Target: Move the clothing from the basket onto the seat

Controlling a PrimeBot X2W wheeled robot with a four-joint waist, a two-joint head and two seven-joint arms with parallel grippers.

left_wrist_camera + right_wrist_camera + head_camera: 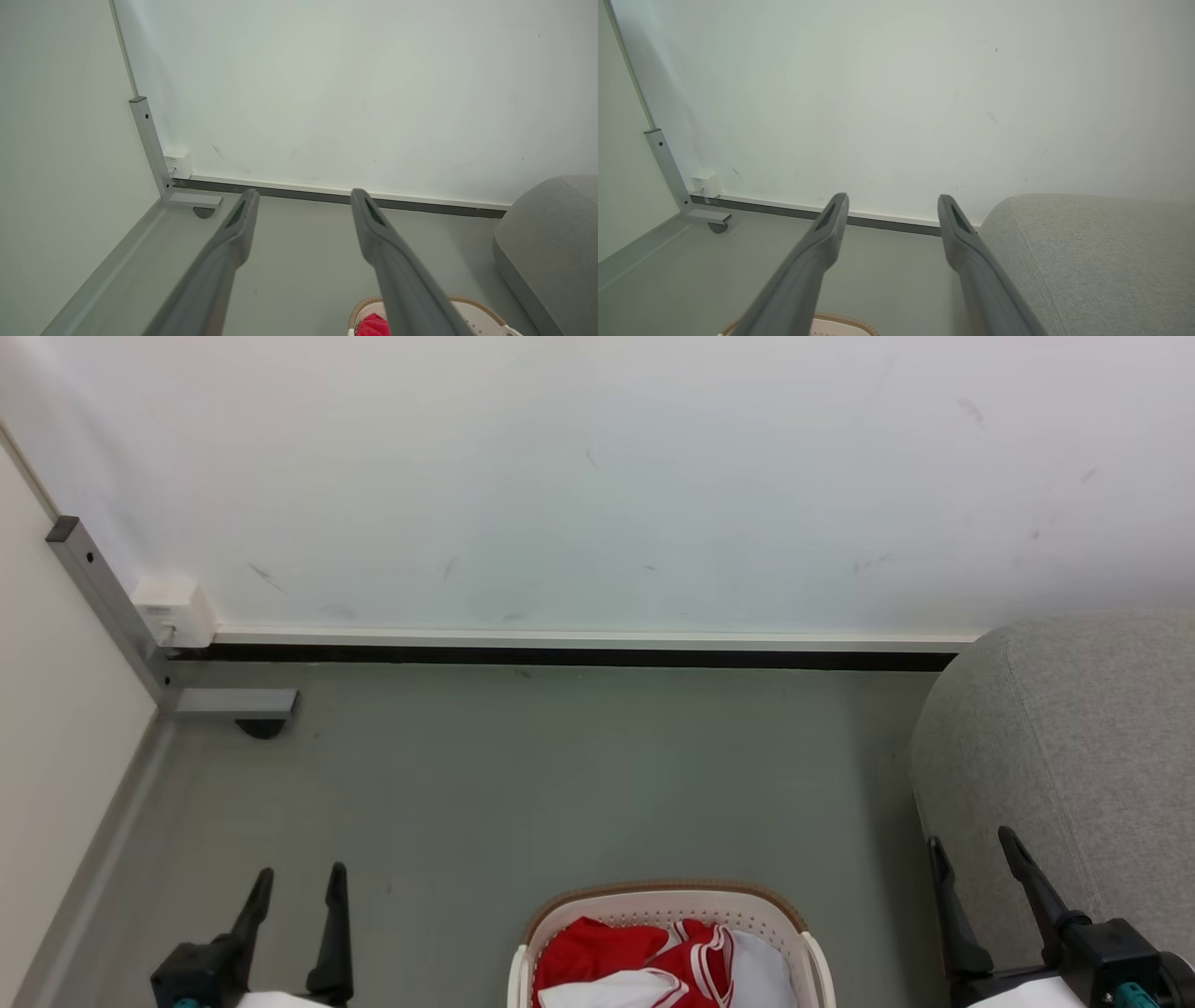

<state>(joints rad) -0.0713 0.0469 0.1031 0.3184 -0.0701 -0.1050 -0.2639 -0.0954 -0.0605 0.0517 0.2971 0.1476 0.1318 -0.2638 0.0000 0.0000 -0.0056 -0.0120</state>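
head view gives you clothing [597, 947] in basket [667, 890]; left gripper [301, 871], right gripper [970, 837] spread, empty; right wrist view: seat [1087, 261] top.

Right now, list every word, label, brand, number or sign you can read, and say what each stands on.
No text can be read.
On the white wall box: faint marks, too small to read.
On the clothing, the basket and the seat: no lettering on the parts in view.

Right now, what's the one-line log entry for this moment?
left gripper open, empty | right gripper open, empty | clothing in basket | seat right of basket
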